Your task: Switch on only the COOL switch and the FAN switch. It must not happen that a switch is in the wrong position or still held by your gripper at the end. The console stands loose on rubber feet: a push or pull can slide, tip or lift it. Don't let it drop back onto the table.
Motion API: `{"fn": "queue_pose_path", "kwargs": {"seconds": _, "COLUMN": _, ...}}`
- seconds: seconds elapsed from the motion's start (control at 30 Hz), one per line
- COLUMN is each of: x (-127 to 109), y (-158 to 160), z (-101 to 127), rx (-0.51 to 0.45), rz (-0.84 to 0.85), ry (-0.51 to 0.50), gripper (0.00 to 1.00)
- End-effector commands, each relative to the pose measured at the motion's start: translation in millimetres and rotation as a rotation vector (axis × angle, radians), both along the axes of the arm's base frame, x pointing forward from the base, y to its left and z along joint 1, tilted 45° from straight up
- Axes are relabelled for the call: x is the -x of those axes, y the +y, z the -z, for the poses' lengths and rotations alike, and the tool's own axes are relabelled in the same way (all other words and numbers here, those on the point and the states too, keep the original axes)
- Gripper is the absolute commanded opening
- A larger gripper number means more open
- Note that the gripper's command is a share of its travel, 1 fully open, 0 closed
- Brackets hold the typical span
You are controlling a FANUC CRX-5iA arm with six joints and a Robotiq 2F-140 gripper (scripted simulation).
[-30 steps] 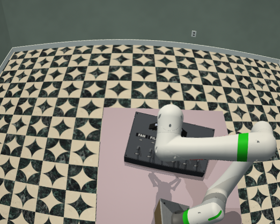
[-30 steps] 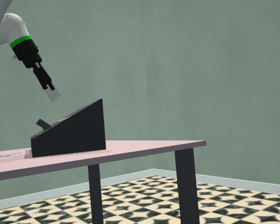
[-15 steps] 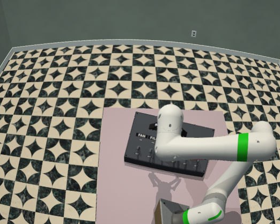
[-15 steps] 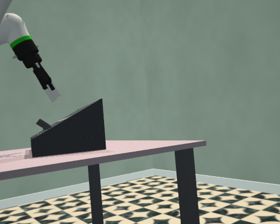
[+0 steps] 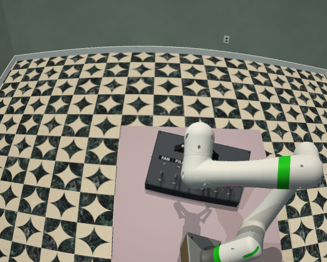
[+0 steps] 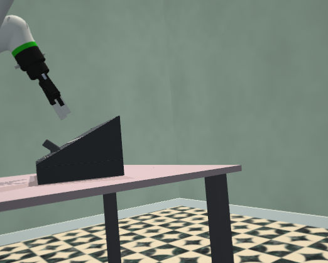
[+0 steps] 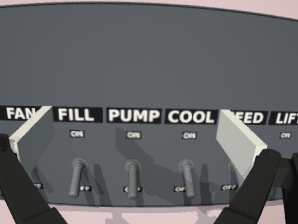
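The dark sloping console point(image 5: 167, 140) point(image 6: 93, 154) point(image 7: 145, 55) stands on the pink table. The COOL switch lever point(image 7: 189, 181) points down toward its OFF mark, under the COOL label point(image 7: 191, 117). The FAN switch lever point(image 5: 160, 176) shows at the console's left end, tilted like its neighbour; in the wrist view it is hidden by the left finger, below the partly covered FAN label point(image 7: 19, 113). My gripper point(image 6: 61, 112) point(image 7: 136, 123) is open and empty, above the panel and clear of the levers. Its fingers straddle the FILL, PUMP and COOL columns in the wrist view.
The FILL lever point(image 7: 77, 179) and PUMP lever point(image 7: 132, 180) stand between FAN and COOL, both pointing toward OFF. The FEED lever is partly behind the right finger. The white arm point(image 5: 240, 173) covers much of the console in the top view. The table edge point(image 6: 178, 181) lies beyond the console.
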State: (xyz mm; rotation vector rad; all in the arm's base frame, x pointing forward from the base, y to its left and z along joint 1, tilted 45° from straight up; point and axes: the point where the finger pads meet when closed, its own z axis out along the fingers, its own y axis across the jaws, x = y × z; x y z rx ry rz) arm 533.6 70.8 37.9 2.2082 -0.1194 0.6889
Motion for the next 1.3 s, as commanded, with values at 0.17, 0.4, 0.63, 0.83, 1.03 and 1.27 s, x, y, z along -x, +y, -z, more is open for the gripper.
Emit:
{"fn": "queue_pose_path", "kwargs": {"seconds": 0.17, "x": 3, "y": -7, "z": -7, "rx": 0.0, "rz": 0.0, "ry": 0.0, "gripper": 1.0}}
{"fn": "queue_pose_path", "kwargs": {"seconds": 0.4, "x": 10, "y": -23, "z": -23, "rx": 0.0, "rz": 0.0, "ry": 0.0, "gripper": 1.0}}
{"fn": "queue_pose_path", "kwargs": {"seconds": 0.63, "x": 17, "y": -37, "z": -37, "rx": 0.0, "rz": 0.0, "ry": 0.0, "gripper": 1.0}}
{"fn": "queue_pose_path", "kwargs": {"seconds": 0.83, "x": 20, "y": -45, "z": -45, "rx": 0.0, "rz": 0.0, "ry": 0.0, "gripper": 1.0}}
{"fn": "queue_pose_path", "kwargs": {"seconds": 1.03, "x": 21, "y": -47, "z": -48, "rx": 0.0, "rz": 0.0, "ry": 0.0, "gripper": 1.0}}
{"fn": "queue_pose_path", "kwargs": {"seconds": 1.27, "x": 21, "y": -47, "z": -48, "rx": 0.0, "rz": 0.0, "ry": 0.0, "gripper": 1.0}}
